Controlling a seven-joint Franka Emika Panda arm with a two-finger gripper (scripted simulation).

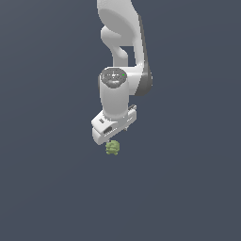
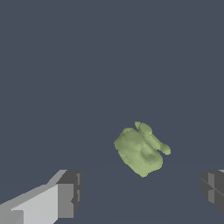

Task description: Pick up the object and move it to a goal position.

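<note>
Two fingers (image 2: 70, 192) of mine stand wide apart above the olive-green object (image 2: 141, 150), which lies on the bench (image 2: 87, 65) not quite between them, so I judge I am approaching and must next centre, descend and close.

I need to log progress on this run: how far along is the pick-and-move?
Done: the white robot gripper is positioned right above the small lumpy olive-green blob. In hand: nothing is grasped; in the wrist view the dark fingertips stand wide apart, with the blob clear of them. Left: closing, lifting and carrying. No goal marker is visible.
</note>
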